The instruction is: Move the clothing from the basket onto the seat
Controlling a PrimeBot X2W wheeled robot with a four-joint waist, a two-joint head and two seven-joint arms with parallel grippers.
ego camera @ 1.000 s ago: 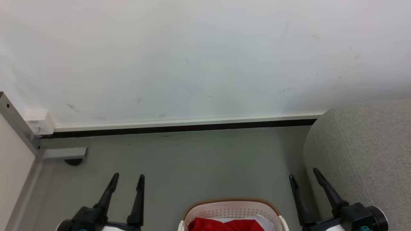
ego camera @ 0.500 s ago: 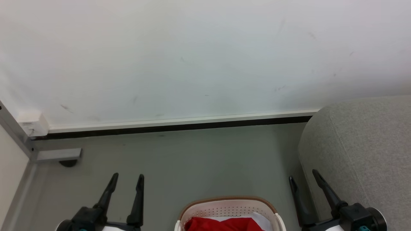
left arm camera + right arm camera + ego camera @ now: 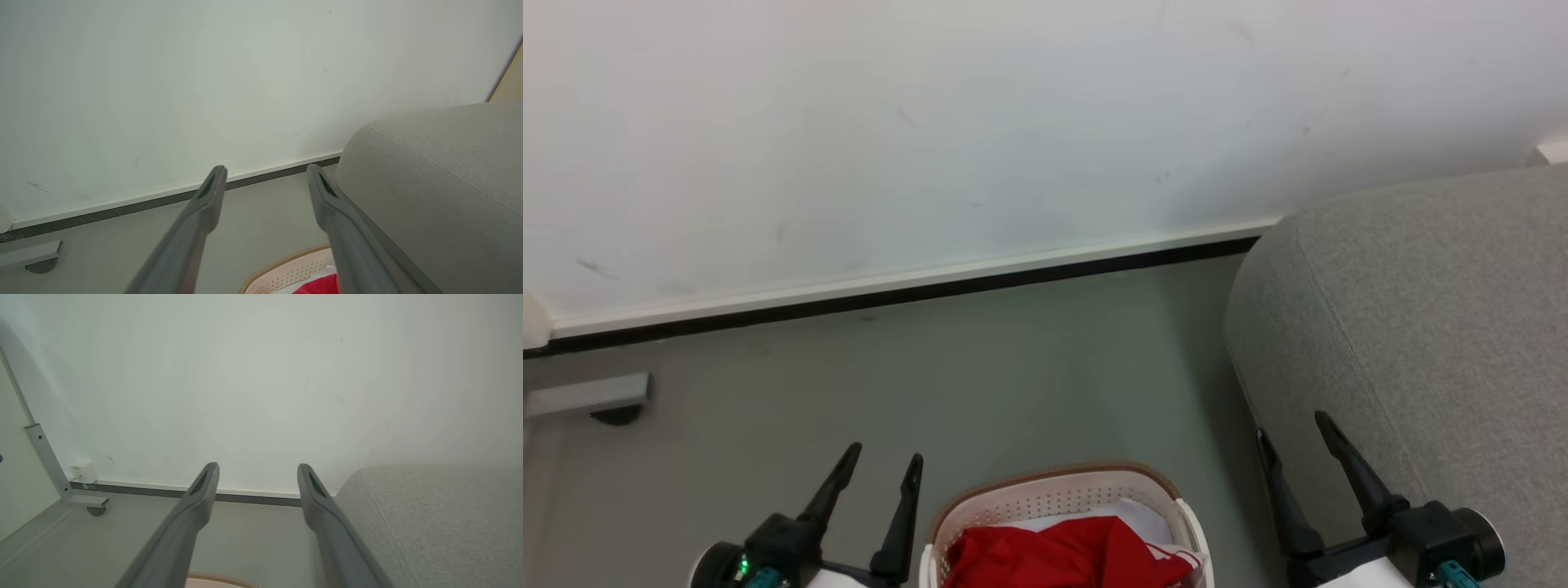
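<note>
The cream basket (image 3: 1054, 496) with its brown rim stands on the floor at the bottom middle of the head view, holding red clothing (image 3: 1062, 555) with white parts. My left gripper (image 3: 882, 457) is open just left of the basket, with nothing between its fingers. My right gripper (image 3: 1290, 426) is open to the basket's right, in front of the grey seat (image 3: 1421, 327). The left wrist view catches the basket rim (image 3: 286, 265), a bit of red clothing (image 3: 322, 286) and the seat (image 3: 433, 183) past the open left gripper (image 3: 265, 169). In the right wrist view the seat (image 3: 429, 514) lies right of the open right gripper (image 3: 258, 467).
A white wall (image 3: 931, 122) with a dark skirting strip (image 3: 890, 294) runs across behind the grey floor (image 3: 1013, 367). A metal foot with a castor (image 3: 596, 400) stands at the left, belonging to a grey frame (image 3: 45, 461).
The head camera has turned right and tilted down: the wall and metal foot slid left and up, and more of the seat and basket shows. Both grippers stay open.
</note>
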